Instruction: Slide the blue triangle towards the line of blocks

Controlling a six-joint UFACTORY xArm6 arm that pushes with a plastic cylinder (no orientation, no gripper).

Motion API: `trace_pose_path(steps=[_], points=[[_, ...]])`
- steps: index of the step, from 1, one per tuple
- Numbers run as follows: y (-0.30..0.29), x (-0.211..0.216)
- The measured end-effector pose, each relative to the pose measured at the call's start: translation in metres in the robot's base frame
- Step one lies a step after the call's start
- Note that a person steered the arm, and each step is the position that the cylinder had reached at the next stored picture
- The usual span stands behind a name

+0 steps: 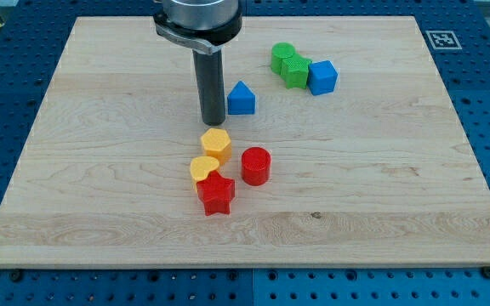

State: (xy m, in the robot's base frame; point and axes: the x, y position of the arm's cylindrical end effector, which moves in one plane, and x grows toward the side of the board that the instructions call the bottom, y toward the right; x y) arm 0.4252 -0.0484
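One rod, no jaws visible; my tip [213, 121] just left of blue triangle [241, 99].

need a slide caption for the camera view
My tip sits just left of the blue triangle; green and blue blocks line up upper right.

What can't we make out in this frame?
- Camera view: whether my tip touches the blue triangle; they sit close, gap unclear.
- The two green blocks overlap, shapes unclear.
- The red star covers the lower part of the yellow heart.
- The arm above the rod is cut by the view's top.
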Motion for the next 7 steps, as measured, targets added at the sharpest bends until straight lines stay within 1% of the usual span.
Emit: trace_pose_path(steps=[2,3,4,5,7], points=[[0.001,-0.027],[0.004,-0.027],[0.010,-0.012],[0.025,-0.010],[0.044,-0.019]])
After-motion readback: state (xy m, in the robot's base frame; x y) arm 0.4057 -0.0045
